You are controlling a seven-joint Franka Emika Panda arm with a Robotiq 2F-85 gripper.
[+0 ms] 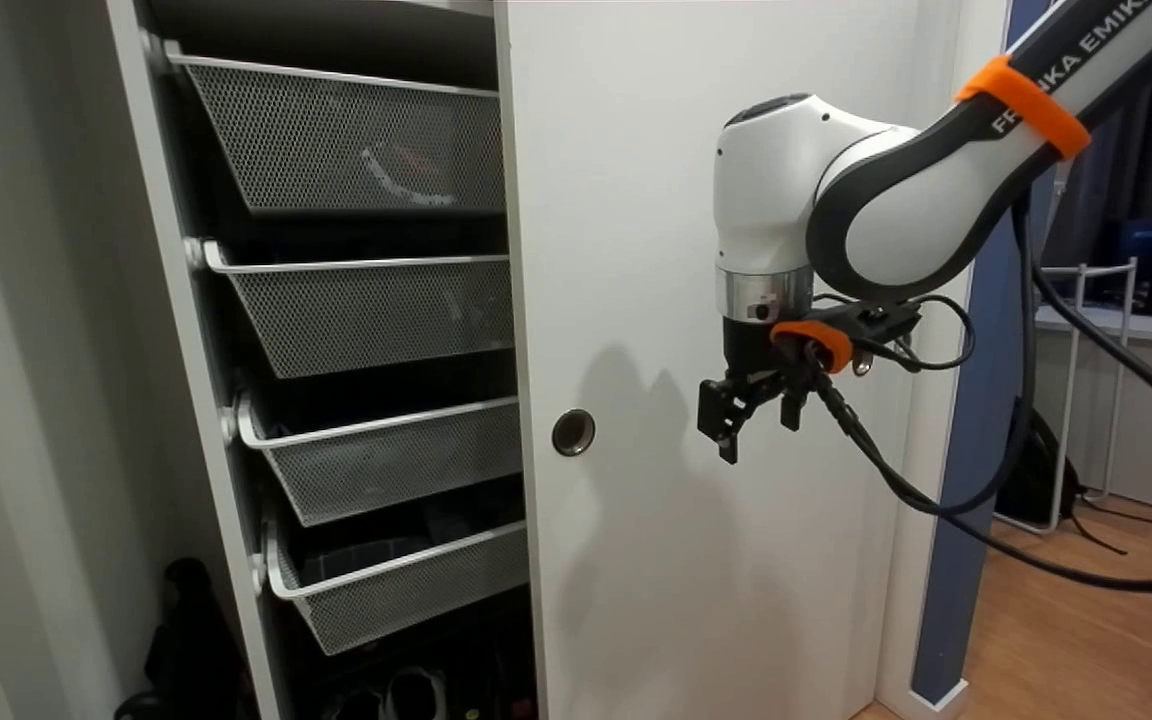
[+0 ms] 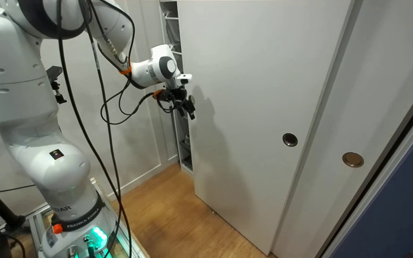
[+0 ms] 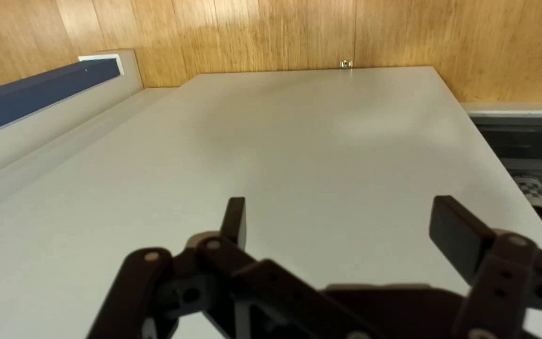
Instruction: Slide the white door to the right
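1. Step in hand: I judge this to be the approach to the white door (image 2: pixel 255 111); the slide itself does not appear to be under way.
2. Door position: the door stands right of the mesh drawers (image 1: pixel 366 315), leaving them partly exposed, and on the near side of the other panel (image 2: pixel 364 107), whose single pull (image 2: pixel 352 159) shows farther right. I judge that rightward travel is available.
3. Claw state: my claw (image 3: pixel 339 206) is released, its fingers (image 3: pixel 454 235) spread wide with nothing between them. It points down on the near side of the door's left part; no contact shows.
4. Next move: I should bring the claw to the left pull (image 1: pixel 573 433), seat one fingertip in the recess, then push right, parallel to the door's face. A slanted push may slip out.
5. Surface: the door is flat, plain and white, with soft shadows. Away from its pulls I expect little purchase.
6. Room: wood floor (image 2: pixel 163 208) lies at the door's foot, a blue wall (image 2: pixel 400 200) stands right, and checkered shoes (image 3: pixel 532 190) sit low beyond the left edge.
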